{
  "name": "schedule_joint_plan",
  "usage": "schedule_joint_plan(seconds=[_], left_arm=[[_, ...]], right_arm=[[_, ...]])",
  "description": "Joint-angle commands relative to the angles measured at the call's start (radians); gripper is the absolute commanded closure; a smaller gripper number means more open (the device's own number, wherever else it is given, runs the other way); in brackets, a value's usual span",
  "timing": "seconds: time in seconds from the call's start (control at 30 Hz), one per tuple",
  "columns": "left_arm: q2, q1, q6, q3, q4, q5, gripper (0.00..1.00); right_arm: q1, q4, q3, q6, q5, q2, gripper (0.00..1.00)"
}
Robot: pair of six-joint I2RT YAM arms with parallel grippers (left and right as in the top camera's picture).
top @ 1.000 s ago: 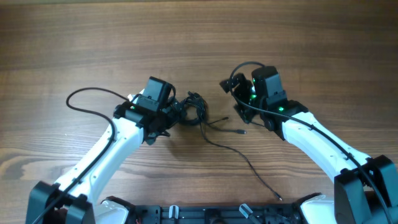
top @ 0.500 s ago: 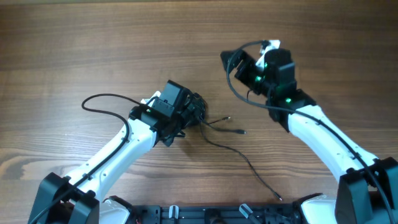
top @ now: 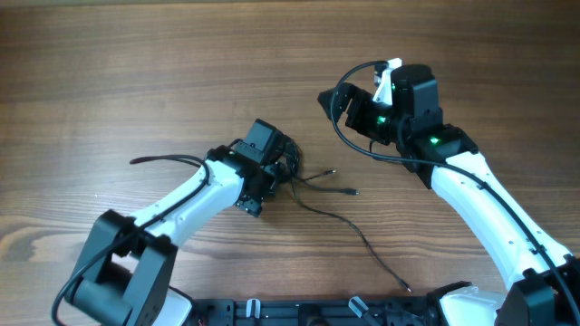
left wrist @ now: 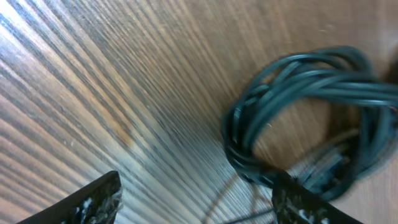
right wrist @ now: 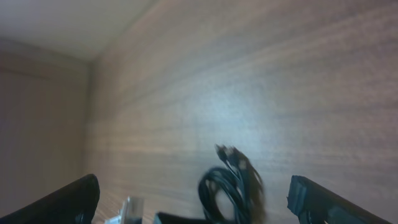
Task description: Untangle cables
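The cables lie in a tight black coil [top: 290,161] near the table's middle, and show close up as looped cords [left wrist: 298,99]. Thin loose ends trail right to small plugs [top: 333,171] [top: 354,192], and one long cord [top: 381,263] runs toward the front edge. My left gripper [top: 275,168] [left wrist: 199,205] sits low at the coil, open. Its right finger [left wrist: 305,202] rests against the coil's lower loops, with bare wood and one thin cord in the gap. My right gripper [top: 333,100] [right wrist: 199,202] hangs open to the upper right, apart from the coil [right wrist: 233,183].
The wooden table [top: 136,72] spreads on all sides. The left arm's own thick cable [top: 163,160] trails to the left, and the right arm's cable [top: 349,140] loops under its wrist. The arms' black base [top: 299,312] lines the front edge.
The left gripper has slid right onto the coil and its jaws have narrowed a little. The right gripper has pulled up and back from the coil, still wide open.
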Motion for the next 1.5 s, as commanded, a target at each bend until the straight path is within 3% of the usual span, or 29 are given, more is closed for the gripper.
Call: schedule_joint_plan(seconds=[0.0,0.27,0.97,1.07,1.17,1.33,1.47], left_arm=[[0.045,-0.005,-0.048,0.006,-0.002,-0.016,0.25],[0.07,-0.005,-0.081,0.006,0.008,-0.192,0.27],[0.138,-0.063,-0.074,0.006,0.161,-0.232,0.38],[0.185,-0.061,-0.074,0.006,0.138,-0.227,0.58],[0.187,-0.06,-0.073,0.007,0.061,-0.224,0.96],[0.094,-0.011,-0.036,0.007,-0.088,-0.243,0.96],[-0.048,0.057,0.135,0.007,-0.134,-0.224,0.96]], right_arm=[[-0.002,-0.03,0.017,-0.037,-0.013,-0.017,0.0],[-0.002,-0.071,0.017,-0.037,-0.013,-0.017,0.0],[-0.002,-0.197,0.017,-0.031,-0.017,-0.017,0.0],[-0.002,-0.209,0.017,-0.031,-0.017,-0.017,0.0],[-0.002,-0.233,0.017,-0.032,-0.014,-0.017,0.01],[-0.002,-0.259,0.016,-0.034,0.007,-0.017,0.0],[-0.001,-0.256,0.016,-0.023,0.013,-0.017,0.0]])
